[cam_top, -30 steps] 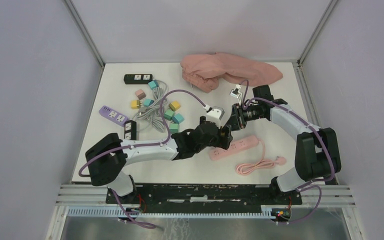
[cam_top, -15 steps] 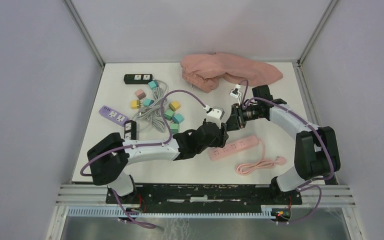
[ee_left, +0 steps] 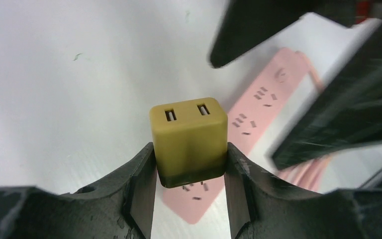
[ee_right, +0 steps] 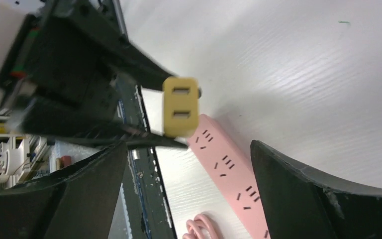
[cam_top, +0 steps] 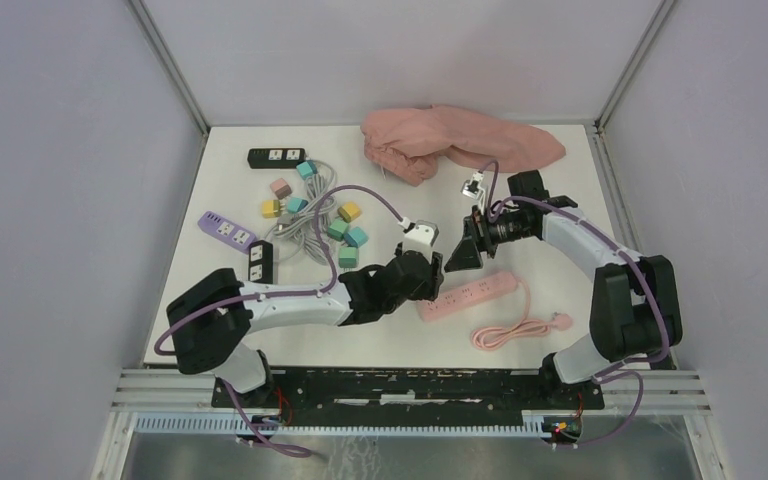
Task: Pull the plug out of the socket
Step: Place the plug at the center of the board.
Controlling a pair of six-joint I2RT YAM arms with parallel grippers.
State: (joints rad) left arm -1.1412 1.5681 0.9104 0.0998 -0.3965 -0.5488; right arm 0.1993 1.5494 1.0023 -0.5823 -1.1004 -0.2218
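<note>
Mustard-yellow square plastic plug (ee_left: 189, 139) clamped in the left claw (ee_left: 189, 155), clear of the long pink power strip (ee_left: 261, 112) — the right claw (ee_right: 189, 147), jaws apart, has just backed off; unplugging looks done.

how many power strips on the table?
4: black strip far left, purple strip left edge, small black strip just nearer, pink strip centre-right. The pink cloth could hide more.

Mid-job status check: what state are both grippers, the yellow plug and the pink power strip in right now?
left gripper: shut on the yellow plug.
yellow plug: out of any socket, held in the air.
right gripper: open, holding nothing, facing the plug.
pink power strip: lying flat, visible sockets empty.
</note>
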